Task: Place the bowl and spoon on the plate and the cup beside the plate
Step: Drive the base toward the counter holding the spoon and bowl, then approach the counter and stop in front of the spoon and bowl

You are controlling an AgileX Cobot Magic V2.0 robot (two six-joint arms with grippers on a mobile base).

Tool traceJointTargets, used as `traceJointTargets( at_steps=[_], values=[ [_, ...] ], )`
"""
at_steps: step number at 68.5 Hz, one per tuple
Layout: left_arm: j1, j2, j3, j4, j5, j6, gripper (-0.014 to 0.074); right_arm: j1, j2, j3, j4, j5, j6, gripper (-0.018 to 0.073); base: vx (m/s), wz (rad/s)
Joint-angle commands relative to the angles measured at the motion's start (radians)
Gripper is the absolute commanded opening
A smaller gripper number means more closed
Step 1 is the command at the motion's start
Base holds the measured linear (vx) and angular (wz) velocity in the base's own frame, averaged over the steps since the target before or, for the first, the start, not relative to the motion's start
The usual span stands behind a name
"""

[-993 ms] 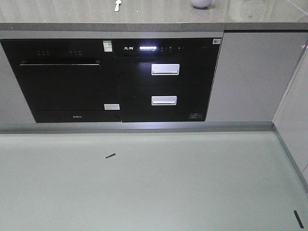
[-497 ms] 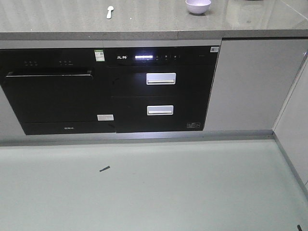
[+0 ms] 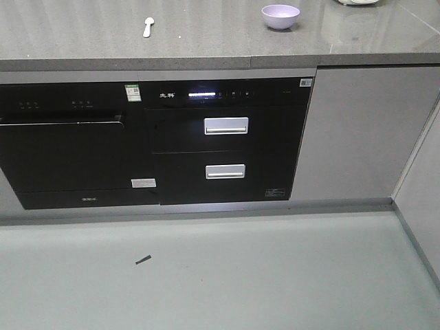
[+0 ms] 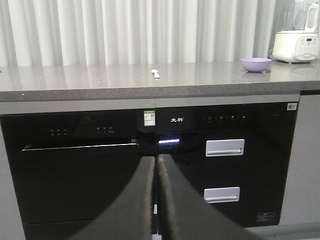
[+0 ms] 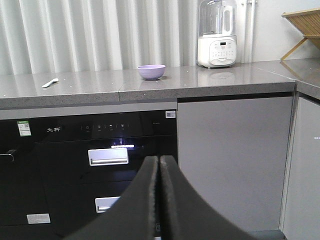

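"Exterior front-facing: what moved?"
"Whole view. Round lavender-purple plastic bowl (image 3: 280, 16) and small white plastic spoon (image 3: 148, 27) now sit fully in frame on the grey stone counter (image 3: 206, 45), well apart. A second ago they clipped the top edge. Base looks to be repositioning; nothing arranged yet."
"Grippers?"
"Left gripper (image 4: 156, 160), right gripper (image 5: 159, 160): fingers pressed together, empty, short of the counter. Plate, cup not in view."

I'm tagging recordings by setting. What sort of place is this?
Most likely a kitchen, perhaps a home or showroom one: a grey stone counter over built-in black appliances, with a blender and a bowl on top.
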Motion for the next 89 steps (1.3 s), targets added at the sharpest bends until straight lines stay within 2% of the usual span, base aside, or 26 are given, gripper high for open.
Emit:
traceJointTargets(
  at_steps=[1, 89],
  values=[
    [0.002, -0.014, -0.018, -0.009, -0.075, -0.004, -0.0006, -0.003, -0.009, 0.007, -0.003, -0.071, -0.004, -0.0011, 0.17, 0.0],
    [0.002, -0.014, -0.018, -0.009, -0.075, -0.004, -0.0006, -0.003, -0.009, 0.007, -0.003, -0.072, -0.004, -0.0011, 0.2, 0.0]
  ],
)
